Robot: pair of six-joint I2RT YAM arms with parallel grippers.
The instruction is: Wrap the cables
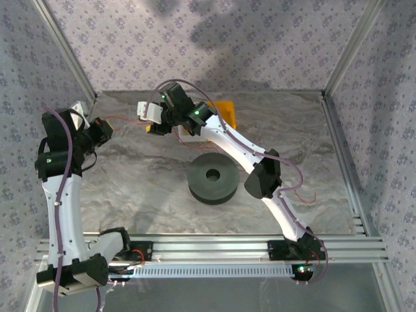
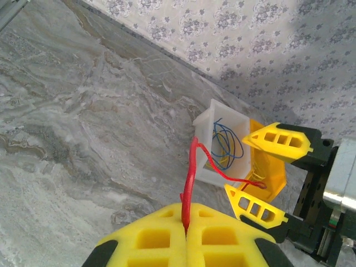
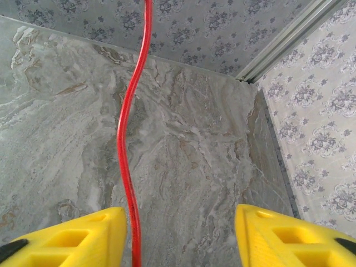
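One very thin red-orange cable stretched above the grey marbled tabletop between both pincers. The left gripper had its yellow pads pressed together on it, the wire rising from the seam. The right gripper stood with fingers apart, the strand passing loose between them, close beside one finger; whether it touched was unclear. Near that gripper sat a small white box holding blue and yellow wire loops, and a thick black round spool lay mid-table.

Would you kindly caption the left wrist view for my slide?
Left gripper pinches the red cable, open right gripper just beyond.
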